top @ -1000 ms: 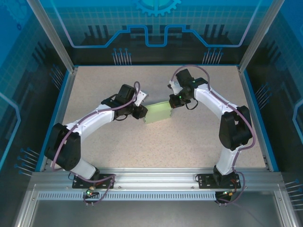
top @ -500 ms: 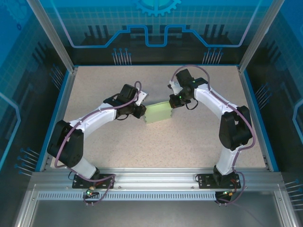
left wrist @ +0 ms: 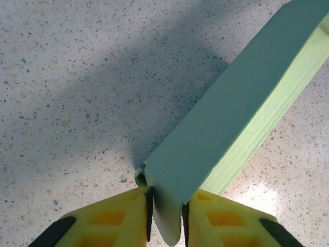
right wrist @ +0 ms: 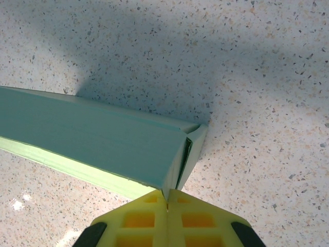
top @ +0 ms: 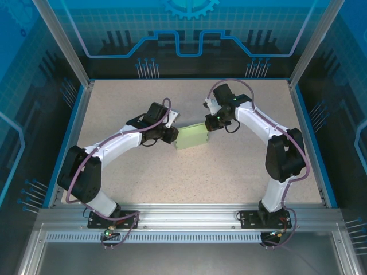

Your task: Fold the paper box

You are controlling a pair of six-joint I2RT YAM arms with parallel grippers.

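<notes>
Flap-closing stage, as judged. The paper box (top: 191, 138), already a shallow shell, lies at the middle of the worktop (top: 241, 166). The left gripper (left wrist: 165, 198) fingers pinch its left end flap. The right gripper (right wrist: 168, 195) fingers, fully closed, meet its right end. The next move calls for tucking the flaps inward without crushing the card.

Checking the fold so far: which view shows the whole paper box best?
Top external: the paper box appears nearly whole, from end to end. Left wrist gives one long side up close; right wrist gives a side and one end corner.
</notes>
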